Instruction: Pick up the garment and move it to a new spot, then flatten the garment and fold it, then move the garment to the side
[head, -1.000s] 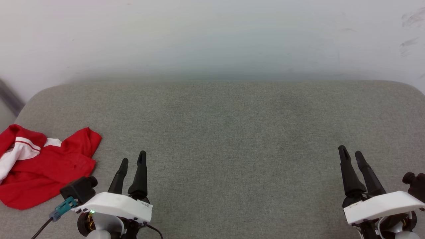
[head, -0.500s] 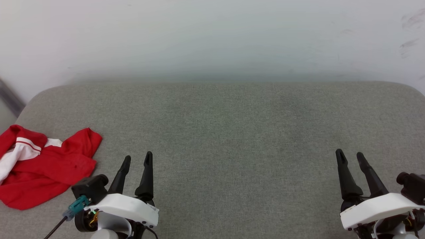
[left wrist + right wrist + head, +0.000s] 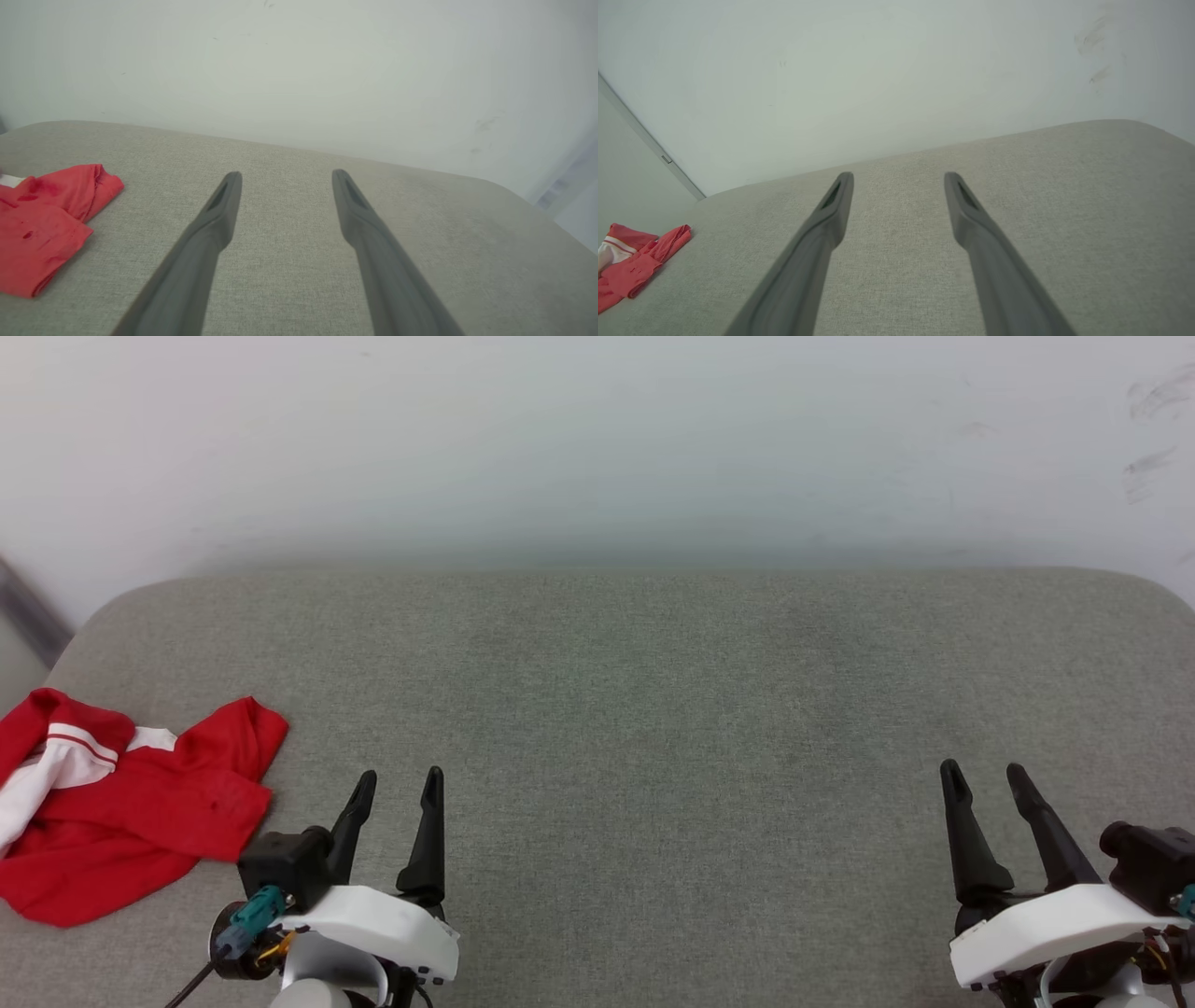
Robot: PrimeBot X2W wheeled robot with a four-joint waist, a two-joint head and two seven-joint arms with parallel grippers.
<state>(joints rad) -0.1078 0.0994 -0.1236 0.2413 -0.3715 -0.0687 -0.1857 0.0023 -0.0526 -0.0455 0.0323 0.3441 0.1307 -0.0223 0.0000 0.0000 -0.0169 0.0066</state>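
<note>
The garment, a bright red T-shirt with a white sleeve and striped trim, lies crumpled at the left edge of the grey cushioned surface. It also appears at the left in the left wrist view, garment, and far left in the right wrist view, garment. My left gripper hovers open just right of the garment, nothing between its fingers. My right gripper stands open at the lower right, far from the garment. Both show wide-spread fingers in their wrist views: left gripper, right gripper.
A pale wall rises directly behind the cushioned surface. The surface's rounded back corners sit at far left and far right, and its left edge runs under the garment.
Both grippers have turned somewhat, barely moving from their places. The garment has not moved.
</note>
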